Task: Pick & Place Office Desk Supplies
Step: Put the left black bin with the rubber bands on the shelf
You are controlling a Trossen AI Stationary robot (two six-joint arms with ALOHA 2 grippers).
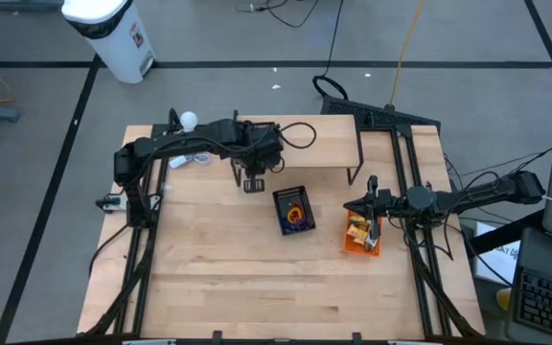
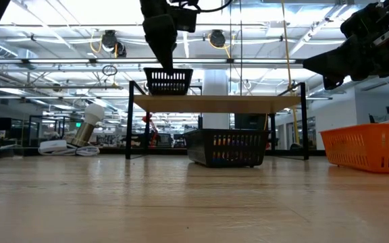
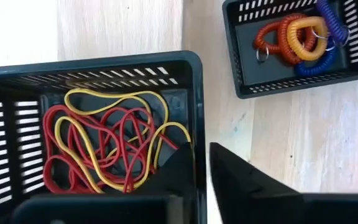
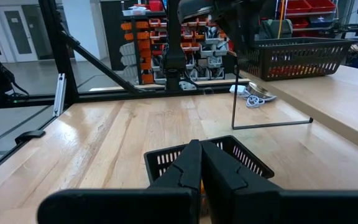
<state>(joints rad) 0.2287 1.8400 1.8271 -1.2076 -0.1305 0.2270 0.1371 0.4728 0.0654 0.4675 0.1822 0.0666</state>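
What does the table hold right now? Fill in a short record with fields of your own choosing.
shelf basket: black, on the wooden shelf, holding red and yellow rubber bands
table basket: black, holding coiled loops in orange, yellow, blue, purple
orange basket: below the right gripper
left gripper: at the shelf basket's wall
right gripper: fingers shut

left tool (image 3: pixel 202 163) astride basket wall (image 3: pixel 194 112) | red, yellow elastic loops (image 3: pixel 107 146) inside | coils (image 3: pixel 297 37) in far basket (image 3: pixel 244 62)

Tangled red and yellow elastic loops (image 3: pixel 107 146) heaped in black basket; coiled orange, yellow, blue, purple loops (image 3: pixel 300 37) in second basket nearby.
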